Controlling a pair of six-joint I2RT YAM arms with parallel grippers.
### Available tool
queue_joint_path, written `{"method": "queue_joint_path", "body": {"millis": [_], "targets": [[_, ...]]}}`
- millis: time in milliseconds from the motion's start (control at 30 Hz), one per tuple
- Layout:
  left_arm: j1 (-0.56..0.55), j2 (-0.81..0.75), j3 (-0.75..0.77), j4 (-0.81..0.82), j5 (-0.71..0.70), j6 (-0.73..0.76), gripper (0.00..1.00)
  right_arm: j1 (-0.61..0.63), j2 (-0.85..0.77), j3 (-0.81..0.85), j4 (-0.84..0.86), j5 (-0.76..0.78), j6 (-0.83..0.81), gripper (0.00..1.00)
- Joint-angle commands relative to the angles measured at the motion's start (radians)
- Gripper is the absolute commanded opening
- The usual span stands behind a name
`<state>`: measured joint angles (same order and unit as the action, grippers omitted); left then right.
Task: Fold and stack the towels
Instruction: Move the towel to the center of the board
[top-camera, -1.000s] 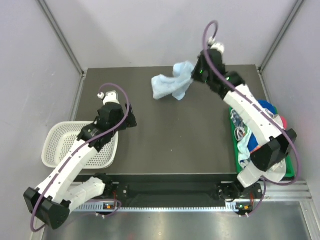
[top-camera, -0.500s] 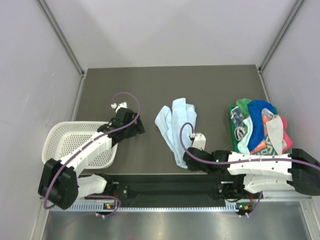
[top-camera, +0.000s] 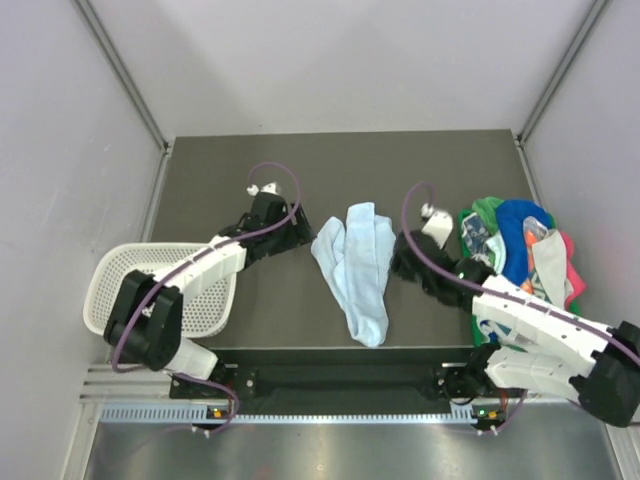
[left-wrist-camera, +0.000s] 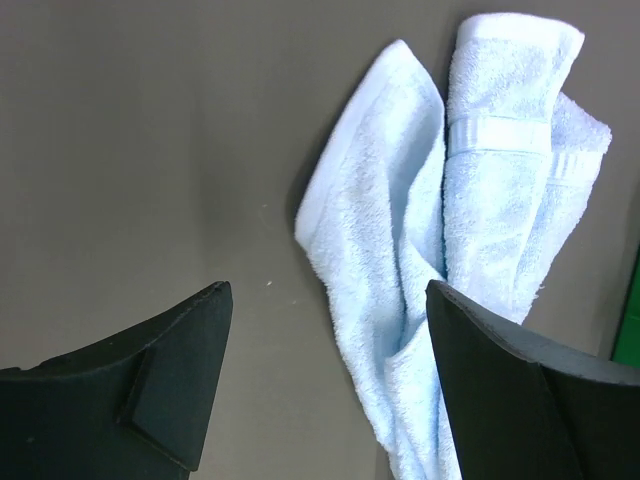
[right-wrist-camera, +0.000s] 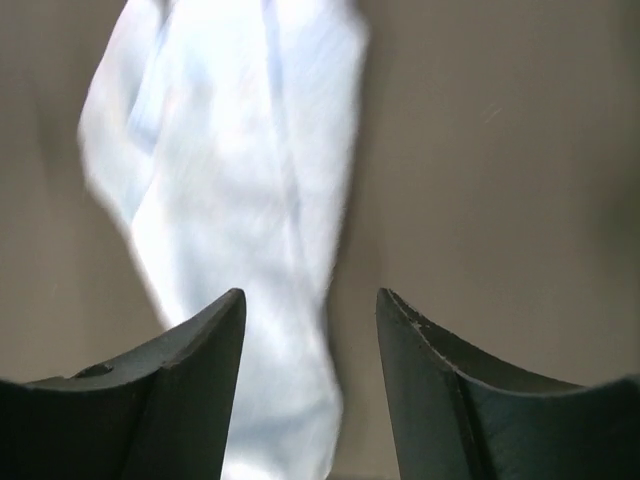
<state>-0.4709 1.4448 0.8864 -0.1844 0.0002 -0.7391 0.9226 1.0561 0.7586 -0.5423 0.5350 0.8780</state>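
The dark matte table (top-camera: 230, 170) held a white mesh basket (top-camera: 120, 290) at 8 o'clock and a heap of towels (top-camera: 520, 250) at 3 o'clock. A pale blue towel (top-camera: 355, 265), soft terry, lay at its centre, bunched into a long rumpled strip. Folding seemed barely begun: the left gripper (top-camera: 300, 238) at the strip's 9 o'clock and the right gripper (top-camera: 400, 258) at its 3 o'clock both stood spread and empty, so next they probably needed to pinch corners and spread it flat.
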Motion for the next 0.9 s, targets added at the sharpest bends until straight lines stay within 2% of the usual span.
{"method": "queue_joint_path", "body": {"millis": [0, 33, 133, 233, 367, 567, 733, 833, 867], "targets": [[-0.040, 0.081, 0.063, 0.080, 0.020, 0.004, 0.82, -0.218, 0.059, 0.105, 0.157, -0.082, -0.285, 0.55], [-0.047, 0.103, 0.071, 0.083, 0.009, 0.004, 0.82, -0.313, 0.102, 0.129, 0.185, -0.151, -0.310, 0.54], [-0.087, 0.161, 0.080, 0.100, -0.054, 0.010, 0.80, -0.427, 0.275, 0.215, 0.317, -0.304, -0.381, 0.52], [-0.117, 0.209, 0.074, 0.111, -0.098, 0.007, 0.78, -0.439, 0.430, 0.318, 0.376, -0.306, -0.416, 0.51], [-0.136, 0.267, 0.075, 0.120, -0.143, 0.001, 0.76, -0.441, 0.640, 0.462, 0.374, -0.331, -0.436, 0.51], [-0.163, 0.313, 0.074, 0.134, -0.180, -0.011, 0.73, -0.441, 0.781, 0.570, 0.378, -0.325, -0.453, 0.51], [-0.164, 0.310, 0.059, 0.138, -0.206, -0.035, 0.60, -0.444, 0.849, 0.611, 0.373, -0.348, -0.464, 0.51], [-0.164, 0.301, 0.042, 0.145, -0.212, -0.043, 0.45, -0.444, 0.878, 0.619, 0.393, -0.356, -0.465, 0.51], [-0.164, 0.292, 0.036, 0.146, -0.213, -0.048, 0.38, -0.446, 0.896, 0.634, 0.390, -0.357, -0.468, 0.51]]}}
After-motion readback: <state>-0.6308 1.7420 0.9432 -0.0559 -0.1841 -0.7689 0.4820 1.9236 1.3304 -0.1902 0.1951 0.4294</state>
